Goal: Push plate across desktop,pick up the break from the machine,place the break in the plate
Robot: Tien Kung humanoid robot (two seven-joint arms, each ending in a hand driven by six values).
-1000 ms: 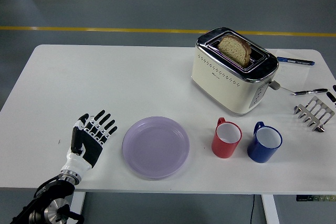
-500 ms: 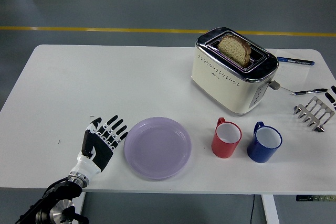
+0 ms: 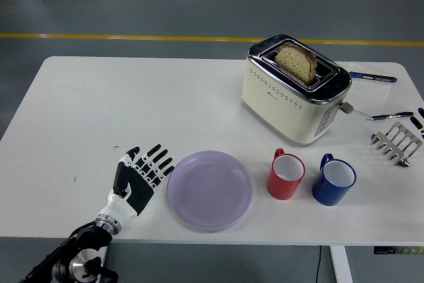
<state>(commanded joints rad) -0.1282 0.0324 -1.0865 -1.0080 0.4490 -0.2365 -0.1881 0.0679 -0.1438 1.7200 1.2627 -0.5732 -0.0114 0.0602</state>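
The purple plate [image 3: 209,190] has been slid nearer the red mug [image 3: 285,175] by the left hand [image 3: 140,179], fingers flat, gripping nothing. The bread [image 3: 297,63] remains in the toaster [image 3: 295,89], unpicked.

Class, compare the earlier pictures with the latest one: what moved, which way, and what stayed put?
The left hand, fingers spread flat and open, slid rightward along the table, pushing the purple plate to the right, closer to the red mug. Nothing was grasped or released. The toaster with its bread, the blue mug and the pens kept their places.
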